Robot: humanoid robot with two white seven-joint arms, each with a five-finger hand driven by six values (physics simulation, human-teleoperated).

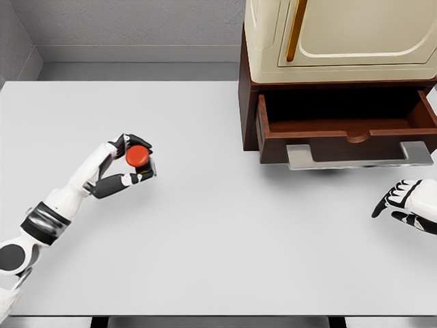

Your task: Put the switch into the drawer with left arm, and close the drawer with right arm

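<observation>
The left robot hand (133,164) curls around the red switch (137,156) (seemingly above the table (218,239)), fingers closed on it.

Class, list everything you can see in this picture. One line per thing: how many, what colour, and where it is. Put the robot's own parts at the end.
switch: one, red button top, held in the left hand over the table's left part
drawer: one, dark brown wood, pulled open at the cabinet's base, upper right; looks empty
drawer handle: one, grey metal, across the drawer's front
cabinet: one, cream on a brown base, upper right
table: one, white, fills most of the view
left hand: one, white and black, fingers closed around the switch
right hand: one, white and black, open, right edge below the drawer
</observation>
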